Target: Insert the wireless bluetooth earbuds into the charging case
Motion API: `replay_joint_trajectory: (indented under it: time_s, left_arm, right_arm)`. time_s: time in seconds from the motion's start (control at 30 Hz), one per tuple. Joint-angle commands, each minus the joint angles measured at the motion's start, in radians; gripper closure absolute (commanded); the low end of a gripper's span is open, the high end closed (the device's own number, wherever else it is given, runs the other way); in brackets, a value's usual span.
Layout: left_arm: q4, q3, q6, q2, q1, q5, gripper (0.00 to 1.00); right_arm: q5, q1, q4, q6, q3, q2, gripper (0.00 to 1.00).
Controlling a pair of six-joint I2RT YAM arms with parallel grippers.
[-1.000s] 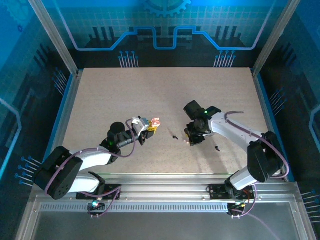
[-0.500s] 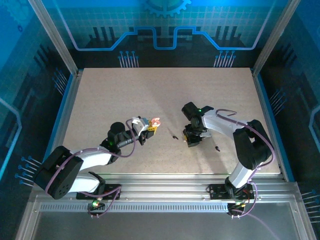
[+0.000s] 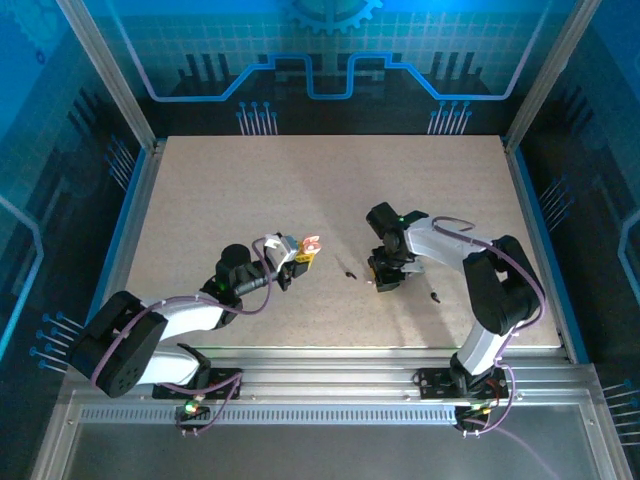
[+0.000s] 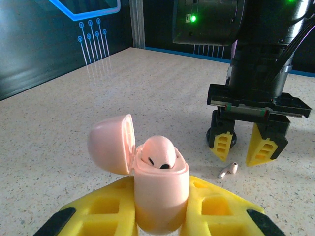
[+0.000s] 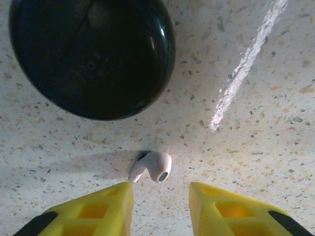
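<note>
The right gripper is spread, with the white earbud on the table just ahead of the gap. It looks featherlight, hard and slick, likely to squirt out, so pinch across the bulb. Its stem slants back toward one finger, long axis nearly across the gap. Beyond sits a black case. The left gripper pinches the open pink case.

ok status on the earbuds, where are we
Left gripper shut on open pink charging case, one earbud seated. Right gripper open, poised over loose white earbud on table. Black round case close beside it, not touching.
</note>
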Motion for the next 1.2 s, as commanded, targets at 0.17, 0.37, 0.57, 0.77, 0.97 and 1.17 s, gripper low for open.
replay_joint_trajectory:
  time_s: [0.17,0.37,0.57,0.77,0.97,1.17]
  left_arm:
    - [0.013,-0.003,-0.009,0.01,0.004,-0.002,0.91]
    - [0.011,-0.004,-0.011,0.01,0.006,-0.003,0.91]
    - [0.011,-0.002,-0.012,0.01,0.005,-0.002,0.91]
    - [0.002,-0.004,-0.011,0.003,0.005,-0.004,0.91]
    - [-0.001,-0.003,-0.01,0.003,0.006,-0.003,0.91]
    - [-0.012,0.001,-0.008,0.0,0.006,-0.002,0.91]
  right_arm:
    - [-0.001,-0.023,0.005,0.008,-0.011,0.04,0.65]
    - [-0.01,-0.025,0.022,0.005,-0.019,0.058,0.7]
    - [-0.01,-0.03,0.023,-0.002,-0.025,0.066,0.7]
    - [-0.015,-0.032,0.034,-0.016,-0.032,0.08,0.68]
    - [-0.021,-0.033,0.053,-0.015,-0.042,0.093,0.76]
    - [-0.01,-0.032,0.04,-0.025,-0.045,0.078,0.88]
